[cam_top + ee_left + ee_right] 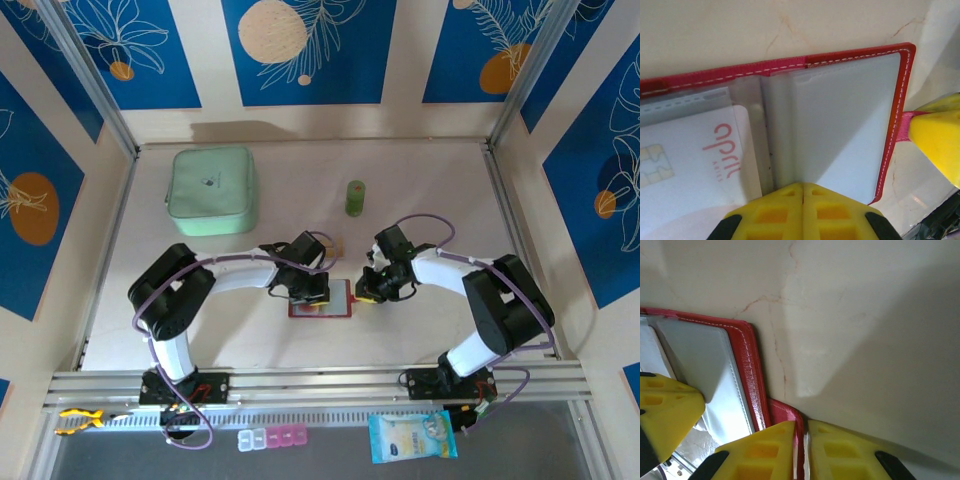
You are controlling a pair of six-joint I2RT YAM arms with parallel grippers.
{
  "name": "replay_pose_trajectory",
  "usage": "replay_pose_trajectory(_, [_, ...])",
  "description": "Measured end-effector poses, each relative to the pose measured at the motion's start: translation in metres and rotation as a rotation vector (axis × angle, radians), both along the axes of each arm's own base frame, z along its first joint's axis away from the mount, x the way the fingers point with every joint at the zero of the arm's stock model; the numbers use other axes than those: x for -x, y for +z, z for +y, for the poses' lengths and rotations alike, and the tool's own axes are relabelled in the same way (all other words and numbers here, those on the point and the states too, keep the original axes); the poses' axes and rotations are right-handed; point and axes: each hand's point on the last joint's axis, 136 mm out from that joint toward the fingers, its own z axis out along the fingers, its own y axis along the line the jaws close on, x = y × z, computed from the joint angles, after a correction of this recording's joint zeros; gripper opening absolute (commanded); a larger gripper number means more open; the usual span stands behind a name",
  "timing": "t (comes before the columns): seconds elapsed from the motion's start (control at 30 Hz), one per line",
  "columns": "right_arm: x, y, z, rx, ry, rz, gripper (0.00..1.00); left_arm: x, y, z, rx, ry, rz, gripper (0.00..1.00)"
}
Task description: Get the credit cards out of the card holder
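- Top view: both arms are bent sharply at the elbow and reach inward toward mid-table. The left gripper (312, 292) and the right gripper (365, 293) point down and face each other across the card holder (335, 300).
- The card holder lies open and flat on the table (430, 200), roughly midway between the two arm bases. It is well apart from the mint-green pouch (212, 190) at the far left.
- From above, the left wrist covers the holder's left part. What we can make out there is a red border and a pale grey inside.
- Left wrist view: one credit card (695, 160) sits inside a clear pocket on the left half. It is pale, with a chip and red lettering. The frame edge cuts off its left part, and its lower edge blurs out near the fingers.
- We cannot tell whether the grey pockets on the right half hold anything.
- Left fingers (775, 215): pressed together with no gap at the tips. They meet at the near edge of a clear pocket leaf beside the spine fold. The leaf tents up toward them, so we read it as pinched.
- Right fingers (850, 450): drawn almost together, pinching the red strap tab (799, 427) that sticks out from the holder's right edge.
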Motion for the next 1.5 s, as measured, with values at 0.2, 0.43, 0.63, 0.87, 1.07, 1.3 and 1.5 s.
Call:
replay_pose_trajectory(0.2, [-0.001,0.001,0.001,-0.004,0.002,-0.002,0.16,-0.001,0.001,-0.001,0.005,0.000,-0.005,0.06])
replay_pose_trajectory(0.43, [-0.008,0.006,0.001,0.007,0.003,-0.021,0.16,-0.007,0.011,0.002,0.009,0.017,-0.055,0.08])
replay_pose_trajectory(0.63, [-0.006,0.004,-0.005,0.033,0.004,-0.008,0.16,-0.020,0.044,0.011,0.055,0.053,-0.149,0.09])
replay_pose_trajectory(0.87, [-0.005,0.008,-0.010,0.069,0.007,0.000,0.21,-0.029,0.042,0.037,0.032,0.096,-0.174,0.09])
replay_pose_trajectory(1.07, [-0.016,0.033,-0.009,0.076,0.007,-0.052,0.24,-0.024,0.023,0.060,-0.013,0.131,-0.137,0.09])
replay_pose_trajectory(1.3, [-0.026,0.060,0.004,0.040,0.019,-0.112,0.27,-0.018,0.010,0.077,-0.029,0.156,-0.111,0.08])
replay_pose_trajectory(1.5, [-0.019,0.062,0.037,-0.044,0.055,-0.077,0.32,-0.018,0.006,0.081,-0.011,0.169,-0.105,0.08])
